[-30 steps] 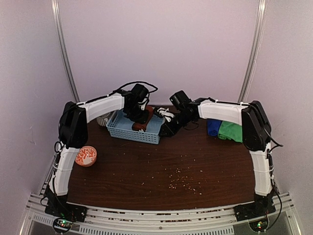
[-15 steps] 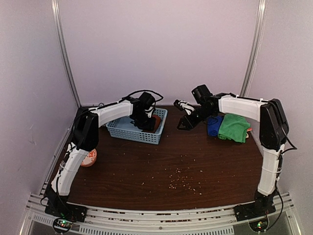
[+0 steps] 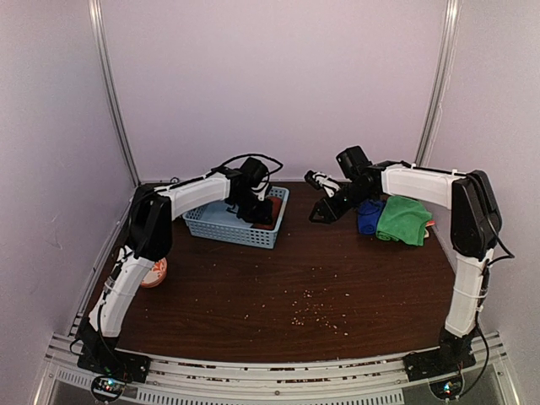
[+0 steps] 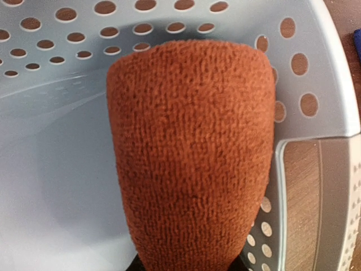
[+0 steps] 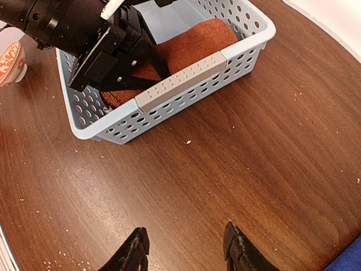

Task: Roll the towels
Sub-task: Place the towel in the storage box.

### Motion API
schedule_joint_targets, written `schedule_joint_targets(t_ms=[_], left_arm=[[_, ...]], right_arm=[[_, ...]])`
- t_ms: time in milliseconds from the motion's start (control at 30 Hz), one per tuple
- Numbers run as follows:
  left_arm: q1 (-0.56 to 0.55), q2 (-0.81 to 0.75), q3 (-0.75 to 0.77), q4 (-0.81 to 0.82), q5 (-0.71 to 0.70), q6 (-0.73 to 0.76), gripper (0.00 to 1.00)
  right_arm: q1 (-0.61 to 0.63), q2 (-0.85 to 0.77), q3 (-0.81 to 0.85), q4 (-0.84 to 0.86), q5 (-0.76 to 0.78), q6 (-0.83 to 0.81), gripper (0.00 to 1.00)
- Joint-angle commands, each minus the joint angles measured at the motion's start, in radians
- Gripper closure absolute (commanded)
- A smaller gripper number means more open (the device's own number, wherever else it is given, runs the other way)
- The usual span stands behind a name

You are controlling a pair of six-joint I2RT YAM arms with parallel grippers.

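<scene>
The rust-red towel (image 4: 192, 152), already rolled, is inside the light blue basket (image 5: 180, 82) with the left gripper (image 3: 256, 207) clamped on it, while the blue towel (image 3: 368, 217) and green towel (image 3: 403, 219) apparently await rolling beside the right gripper (image 5: 185, 228), which is spread and empty.

We see a rust-red terry towel roll (image 4: 192, 158), a pale blue hole-patterned plastic basket (image 4: 51, 169), a bright green soft towel (image 3: 403, 219), a blue soft towel (image 3: 368, 217), an orange-and-white patterned round bowl (image 5: 11, 63) and a dark brown wooden tabletop (image 3: 295, 270).
</scene>
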Motion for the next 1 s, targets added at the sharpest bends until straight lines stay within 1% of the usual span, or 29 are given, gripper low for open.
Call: schedule_joint_targets(t_ms=[0, 233, 333, 567, 800, 833, 867, 967], left_arm=[[-0.005, 0.007, -0.003, 0.027, 0.042, -0.011, 0.75], [-0.005, -0.043, -0.032, 0.029, 0.044, 0.008, 0.60], [-0.004, -0.060, -0.064, 0.039, 0.053, 0.016, 0.55], [-0.003, -0.121, -0.130, 0.069, 0.055, 0.025, 0.49], [0.004, -0.178, -0.134, 0.072, 0.057, 0.034, 0.37], [0.005, -0.183, -0.134, 0.072, 0.059, 0.038, 0.32], [0.006, -0.185, -0.135, 0.072, 0.064, 0.043, 0.28], [0.006, -0.192, -0.139, 0.071, 0.068, 0.050, 0.27]], right_arm=[[-0.008, -0.011, -0.012, 0.020, -0.024, 0.009, 0.54], [-0.017, -0.015, -0.016, 0.020, -0.029, 0.008, 0.53], [-0.020, -0.017, -0.016, 0.020, -0.032, 0.007, 0.53], [-0.021, -0.015, -0.018, 0.018, -0.036, 0.007, 0.53], [-0.027, -0.020, -0.019, 0.011, -0.037, 0.000, 0.52], [-0.027, -0.022, -0.019, 0.011, -0.037, 0.000, 0.52], [-0.028, -0.022, -0.019, 0.010, -0.038, 0.000, 0.52], [-0.030, -0.024, -0.018, 0.008, -0.040, -0.004, 0.52]])
